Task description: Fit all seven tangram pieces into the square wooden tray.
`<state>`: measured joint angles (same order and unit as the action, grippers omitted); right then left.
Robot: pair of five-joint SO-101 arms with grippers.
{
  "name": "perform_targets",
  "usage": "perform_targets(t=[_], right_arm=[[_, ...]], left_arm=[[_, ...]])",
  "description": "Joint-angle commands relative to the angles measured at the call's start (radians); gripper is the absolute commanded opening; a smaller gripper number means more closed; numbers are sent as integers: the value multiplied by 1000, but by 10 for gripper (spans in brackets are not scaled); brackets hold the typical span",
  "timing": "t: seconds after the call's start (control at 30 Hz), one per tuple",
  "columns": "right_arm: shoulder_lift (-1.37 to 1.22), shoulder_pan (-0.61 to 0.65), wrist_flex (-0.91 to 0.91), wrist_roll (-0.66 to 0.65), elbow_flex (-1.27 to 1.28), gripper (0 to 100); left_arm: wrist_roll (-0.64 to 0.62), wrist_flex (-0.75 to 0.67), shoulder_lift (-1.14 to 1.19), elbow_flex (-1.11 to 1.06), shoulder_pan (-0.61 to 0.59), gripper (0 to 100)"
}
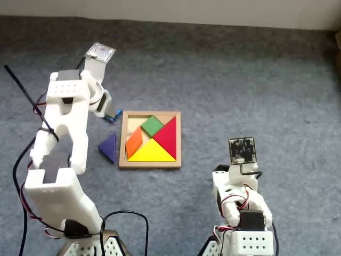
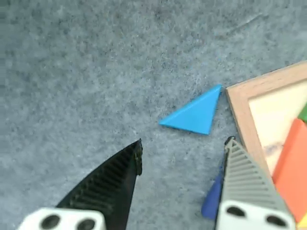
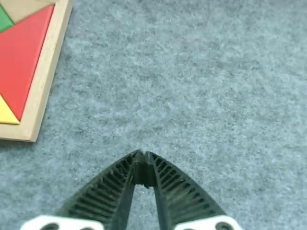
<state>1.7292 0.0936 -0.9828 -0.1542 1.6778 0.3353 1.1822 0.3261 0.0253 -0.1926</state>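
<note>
From above, the square wooden tray (image 1: 149, 166) is seen four pieces full, with a purple triangle (image 1: 108, 146) lying on the carpet beside it. At the left wrist, the left gripper (image 2: 184, 143) is held spread over a flat blue triangle (image 2: 194, 115) just off the tray's corner, where the rim could be snagged or the thin piece skidded away. At the right wrist, the right gripper (image 3: 142, 155) is shown pressed together, apart from the tray.

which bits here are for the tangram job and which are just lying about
Job: tray, green square, red triangle, yellow triangle, orange piece, blue triangle, purple triangle.
Lying about: carpet, cables.
</note>
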Motion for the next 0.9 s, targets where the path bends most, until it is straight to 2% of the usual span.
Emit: perform_targets(t=[0.0,0.2,0.43,0.7,0.87], right_arm=[[15,-15,1,6,147,5],[15,-15,1,6,147,5],[15,-15,1,6,147,5],[15,-15,1,6,147,5],[15,-15,1,6,147,5]], left_arm=[[106,-5,68,130,21,274],[247,109,257,337,36,274],[322,252,464,601,58,273],[330,319,598,737,68,166],[330,419,599,800,68,132]])
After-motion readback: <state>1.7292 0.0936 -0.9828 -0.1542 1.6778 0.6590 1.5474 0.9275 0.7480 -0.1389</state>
